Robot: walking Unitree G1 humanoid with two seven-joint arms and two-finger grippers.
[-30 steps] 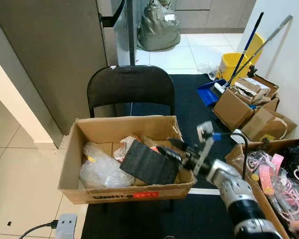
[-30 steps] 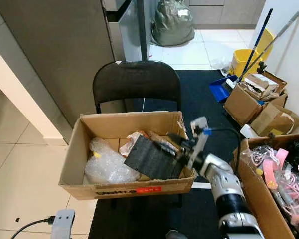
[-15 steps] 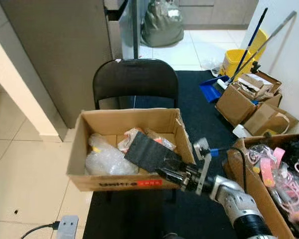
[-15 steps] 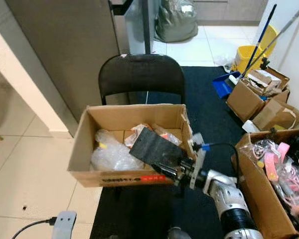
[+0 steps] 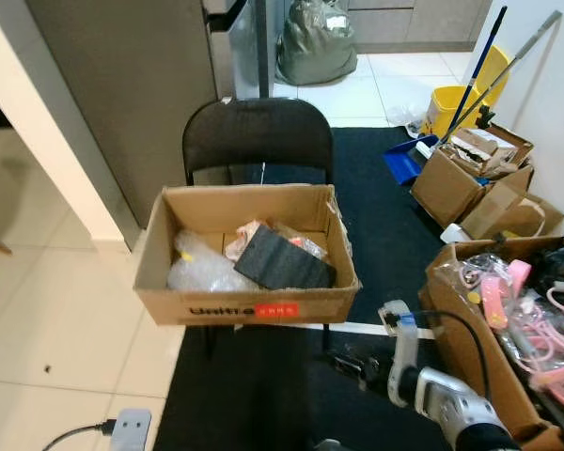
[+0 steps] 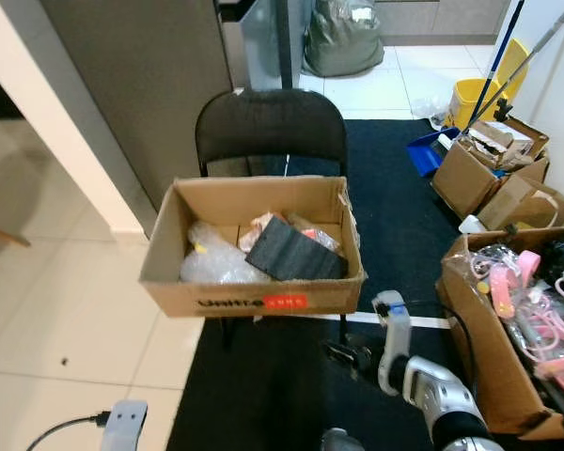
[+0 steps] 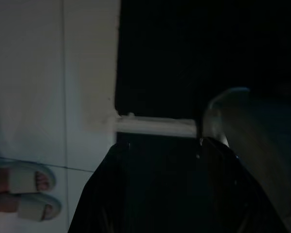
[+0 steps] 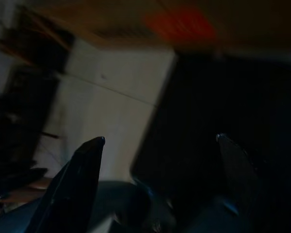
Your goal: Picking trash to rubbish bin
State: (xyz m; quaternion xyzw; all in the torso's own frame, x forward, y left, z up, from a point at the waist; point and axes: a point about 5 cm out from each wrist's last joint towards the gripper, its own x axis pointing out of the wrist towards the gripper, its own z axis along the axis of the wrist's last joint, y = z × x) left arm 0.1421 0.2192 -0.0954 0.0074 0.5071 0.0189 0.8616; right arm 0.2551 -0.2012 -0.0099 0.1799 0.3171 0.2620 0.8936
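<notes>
A: Where is the flat black foam slab [image 5: 284,263]?
B: At centre frame, inside the brown cardboard box [image 5: 245,303] on the black folding chair [image 5: 258,141], beside clear bubble wrap [image 5: 199,272].
A: And the right end effector [image 8: 157,143]?
B: Lower right, low over the dark rug [image 5: 376,216], its 2 fingers spread wide, holding nothing.

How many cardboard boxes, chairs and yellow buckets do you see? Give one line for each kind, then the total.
Cardboard boxes: 4
Chairs: 1
Yellow buckets: 1
Total: 6
</notes>
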